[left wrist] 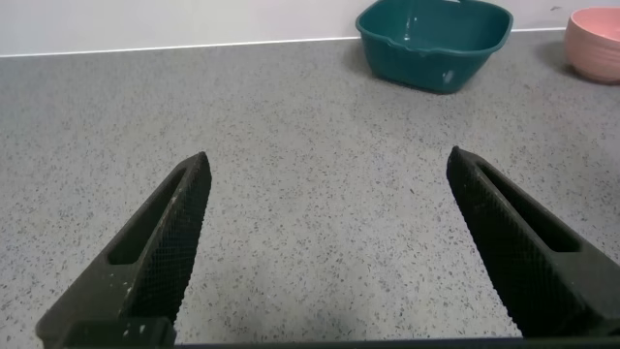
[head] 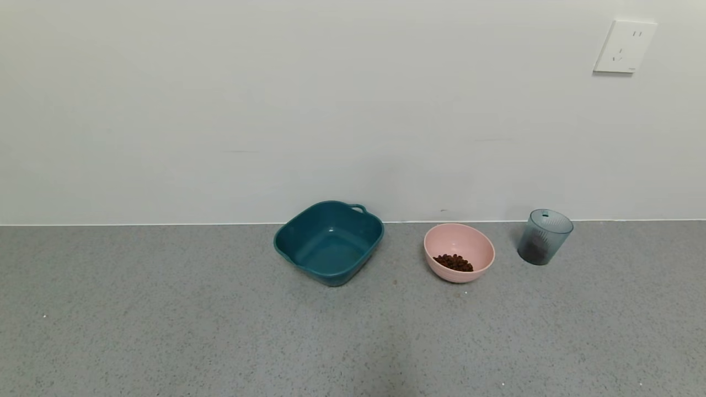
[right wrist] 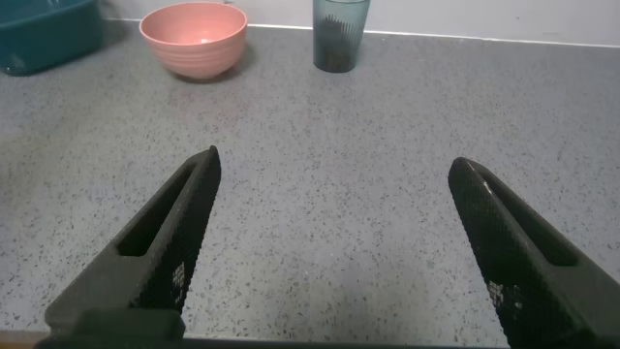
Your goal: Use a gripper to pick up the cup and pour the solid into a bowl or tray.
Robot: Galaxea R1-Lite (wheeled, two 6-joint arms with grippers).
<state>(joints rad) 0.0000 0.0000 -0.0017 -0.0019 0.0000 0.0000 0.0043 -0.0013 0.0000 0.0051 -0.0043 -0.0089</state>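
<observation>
The blue-grey ribbed cup stands upright near the wall at the right, with some dark matter showing through its lower part. It also shows in the right wrist view. The pale pink bowl stands to its left and holds a small heap of dark brown pellets. The bowl also shows in the right wrist view and at the edge of the left wrist view. My left gripper and right gripper are open and empty over bare counter, well short of these things. Neither arm shows in the head view.
A dark teal squarish basin with handles stands left of the bowl, empty; it also shows in the left wrist view. The grey speckled counter runs to a white wall. A wall socket sits at the upper right.
</observation>
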